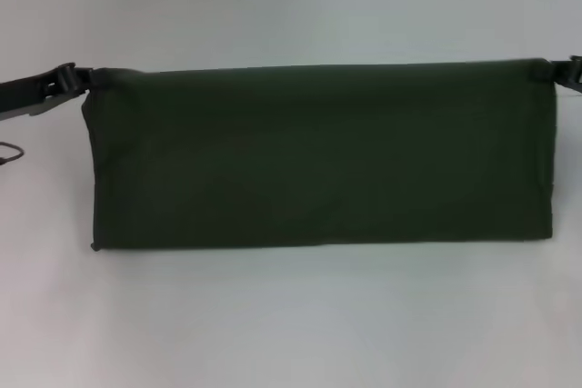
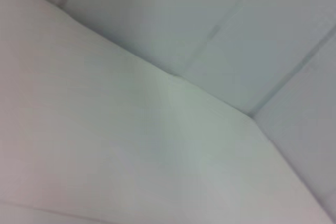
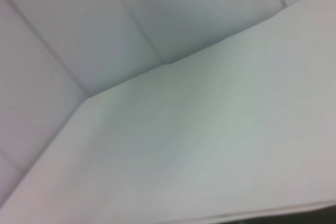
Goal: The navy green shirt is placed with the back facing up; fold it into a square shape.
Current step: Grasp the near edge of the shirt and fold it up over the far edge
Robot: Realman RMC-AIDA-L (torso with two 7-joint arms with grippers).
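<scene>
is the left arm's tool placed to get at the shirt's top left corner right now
Probably yes. The left tool is already at the far left corner of the navy green shirt, apparently pinching it, with nothing between them. The right tool sits at the opposite far corner.

White bench (image 1: 291,315) fills the head view, plain, matte. Thin dark cable loop (image 1: 9,154) at 9 o'clock edge. Both wrist views: bench corner (image 2: 131,145) against pale panelled wall (image 2: 220,19) with seam lines.
</scene>
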